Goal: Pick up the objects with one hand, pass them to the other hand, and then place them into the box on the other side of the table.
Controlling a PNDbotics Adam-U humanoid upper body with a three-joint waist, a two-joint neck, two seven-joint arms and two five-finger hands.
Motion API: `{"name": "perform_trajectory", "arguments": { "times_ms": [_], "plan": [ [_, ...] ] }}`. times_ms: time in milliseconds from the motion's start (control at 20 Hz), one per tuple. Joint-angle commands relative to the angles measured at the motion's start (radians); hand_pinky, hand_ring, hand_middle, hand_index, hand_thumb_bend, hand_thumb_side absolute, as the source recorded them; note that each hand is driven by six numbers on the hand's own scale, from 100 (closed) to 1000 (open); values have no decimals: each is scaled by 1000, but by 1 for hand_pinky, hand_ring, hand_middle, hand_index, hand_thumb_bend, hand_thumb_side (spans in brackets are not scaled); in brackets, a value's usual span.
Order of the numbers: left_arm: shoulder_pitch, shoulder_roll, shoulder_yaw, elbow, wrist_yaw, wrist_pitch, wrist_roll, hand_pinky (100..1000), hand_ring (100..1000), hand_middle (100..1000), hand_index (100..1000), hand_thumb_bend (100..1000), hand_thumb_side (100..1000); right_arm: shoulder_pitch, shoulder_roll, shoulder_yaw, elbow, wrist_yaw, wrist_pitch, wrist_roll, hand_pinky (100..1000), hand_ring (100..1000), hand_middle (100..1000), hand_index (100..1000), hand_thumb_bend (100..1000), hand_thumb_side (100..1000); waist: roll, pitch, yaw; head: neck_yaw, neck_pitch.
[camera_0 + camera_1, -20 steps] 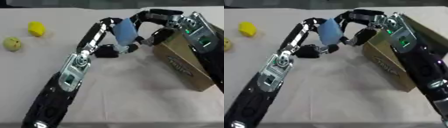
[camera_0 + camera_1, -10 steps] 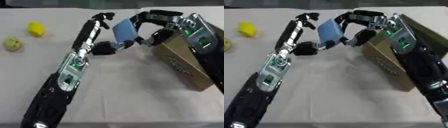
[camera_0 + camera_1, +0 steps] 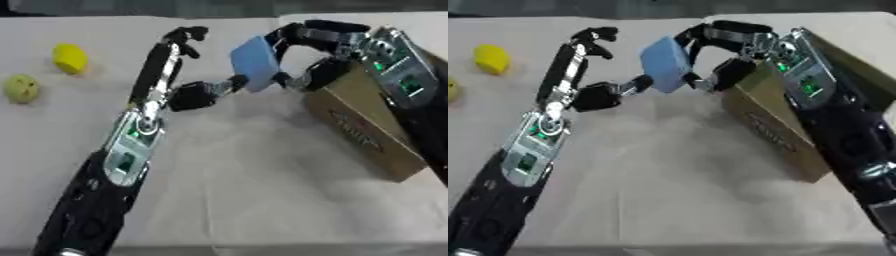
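The robot's right hand (image 3: 306, 55) reaches in from the upper right with its fingers (image 3: 302, 31) arched over the top of a pale blue block (image 3: 255, 62) and its thumb curled in below, pinching the block and holding it in the air above the white table (image 3: 245, 190). The left hand (image 3: 179, 70) comes in from the lower left on a long black and silver arm; its upper fingers (image 3: 188, 35) stand raised and spread, well clear of the block, while one lower finger or thumb stretches toward the block's lower left corner, and whether that tip touches the block cannot be made out. The left hand grips nothing. The block hangs between the two hands, tilted, with its broad face turned toward the left hand, just beside the left corner of one brown cardboard box (image 3: 367, 135), which stands on the right side of the table under the right forearm. The block sits outside the box, to the left of its upper edge. There is one blue block, one box, and two small rounded things on the far left of the table: a bright yellow one (image 3: 70, 58) farther back and a duller yellow-green one (image 3: 21, 88) nearer the left edge, lying close together and well apart from both hands.
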Motion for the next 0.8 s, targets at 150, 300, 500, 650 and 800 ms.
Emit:
{"name": "perform_trajectory", "arguments": {
  "times_ms": [150,300,500,650,800],
  "plan": [
    [18,74,13,-63,28,9,-22,794,635,741,857,729,572,-4,-50,-34,-37,-21,18,-26,930,672,333,414,100,130,-8,-35,-1,-7,5],
    [37,108,19,-81,36,18,-31,793,632,741,856,722,568,3,-72,-53,-58,-46,34,-44,930,665,333,414,100,124,-8,-38,-2,-10,5],
    [59,151,29,-91,47,34,-35,793,623,739,852,699,556,29,-108,-91,-95,-88,66,-69,934,653,336,416,100,147,-8,-41,-4,-13,5],
    [73,181,39,-100,58,45,-32,793,620,737,851,689,547,55,-128,-133,-138,-135,100,-89,936,650,335,413,100,161,-4,-40,-7,-16,5],
    [85,216,47,-113,66,56,-35,793,621,738,853,687,539,84,-156,-171,-191,-178,133,-115,937,648,336,415,100,157,-1,-41,-10,-16,5]
  ]
}}
